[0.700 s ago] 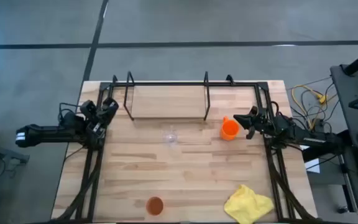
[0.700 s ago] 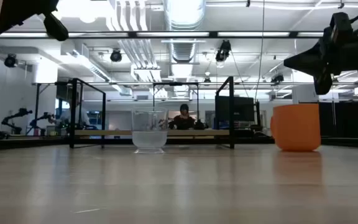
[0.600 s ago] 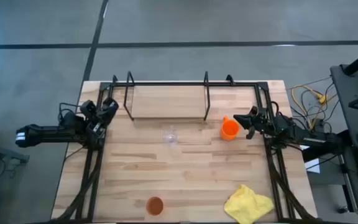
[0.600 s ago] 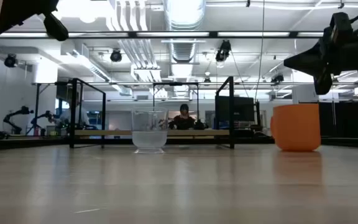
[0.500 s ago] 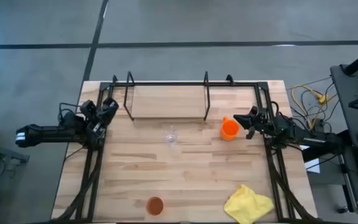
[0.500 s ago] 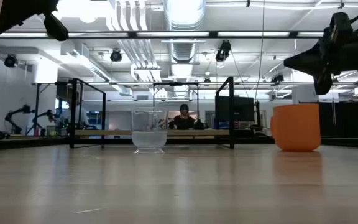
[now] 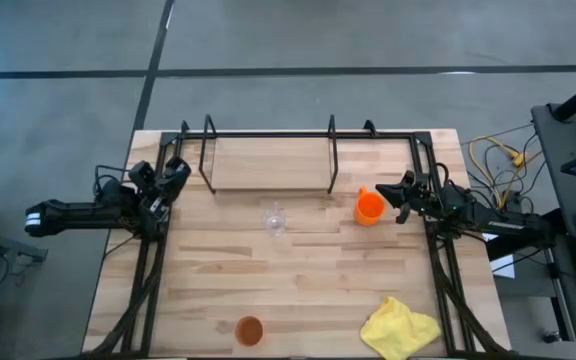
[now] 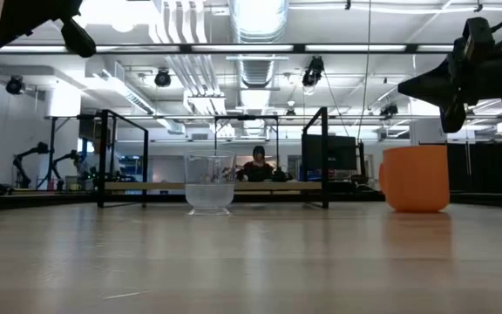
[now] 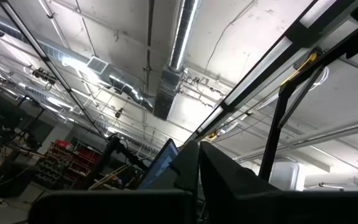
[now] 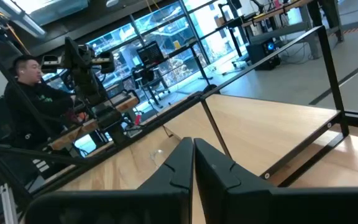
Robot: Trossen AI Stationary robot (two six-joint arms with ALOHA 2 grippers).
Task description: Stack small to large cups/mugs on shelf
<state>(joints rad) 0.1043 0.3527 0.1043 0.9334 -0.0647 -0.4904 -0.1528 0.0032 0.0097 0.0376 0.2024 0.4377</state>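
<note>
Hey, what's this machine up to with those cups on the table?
Nothing is being held right now. The right gripper hovers, fingers shut, just beside the orange mug, which stands on the table in front of the black rack. The left gripper, also shut, waits at the table's left edge. The clear glass stands mid-table and the tan tumbler near the front edge, next to a yellow cloth. No cup is on the rack yet.
</note>
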